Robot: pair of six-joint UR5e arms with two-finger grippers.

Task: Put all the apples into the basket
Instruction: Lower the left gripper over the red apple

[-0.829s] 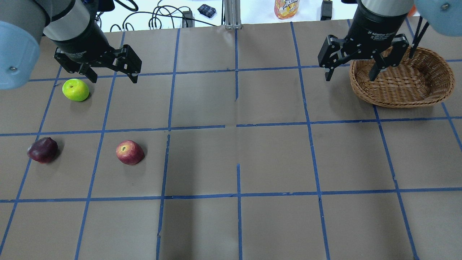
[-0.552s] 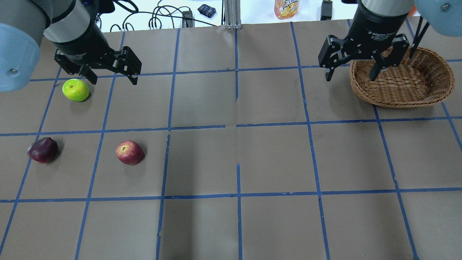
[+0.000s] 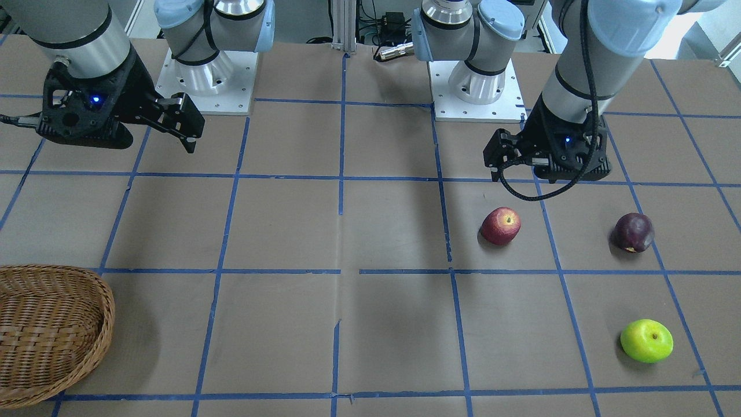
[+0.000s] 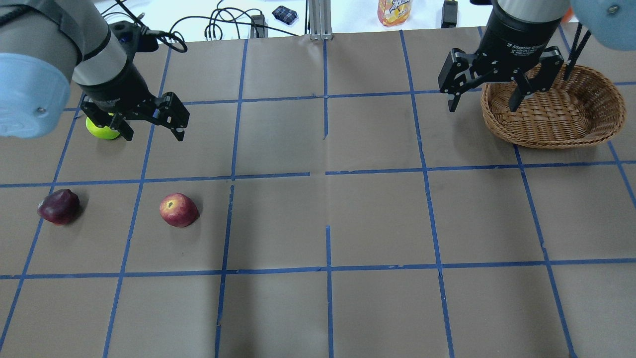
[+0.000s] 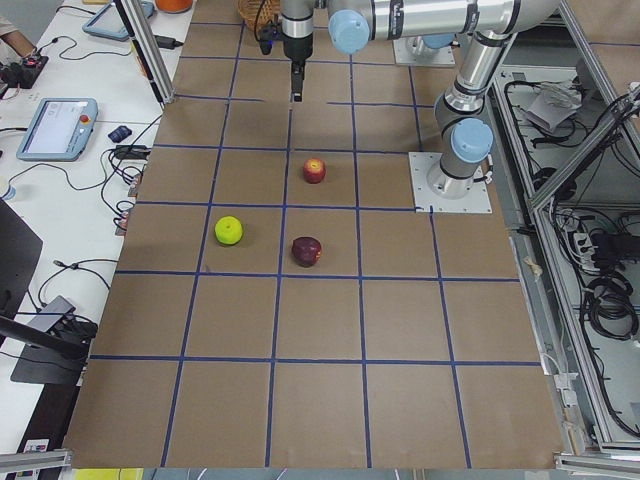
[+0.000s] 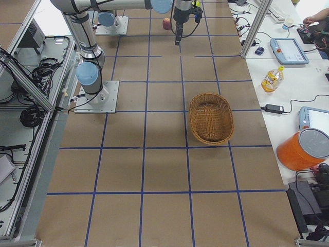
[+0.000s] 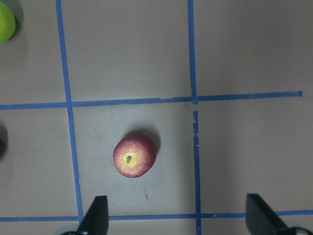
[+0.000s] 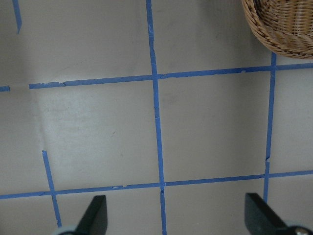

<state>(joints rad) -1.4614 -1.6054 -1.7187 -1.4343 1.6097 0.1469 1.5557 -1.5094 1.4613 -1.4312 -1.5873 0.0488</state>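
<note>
Apples, three of them, all out on the brown table with the blue tape grid (image 4: 372,214), none in the one shallow oval tan wicker basket (image 4: 551,139), which sits at 2 o'clock on the table in the overhead view. Count them: a round red apple with yellowish streaks (image 4: 178,210), a dark maroon apple (image 4: 58,206) and a bright lime green apple (image 4: 102,130), grouped at the table's 9 o'clock. Two grippers on show. The left gripper (image 4: 154,134) hangs with its fingers spread wide, gripping nothing. From it, overhead, the red apple lies at 6 o'clock, the maroon at 8, the green at 9, half hidden behind one finger. Its wrist camera puts the red apple ahead, nearer the left finger. The right gripper (image 4: 481,106), equally wide and empty, hangs at the basket's 9 o'clock rim.
</note>
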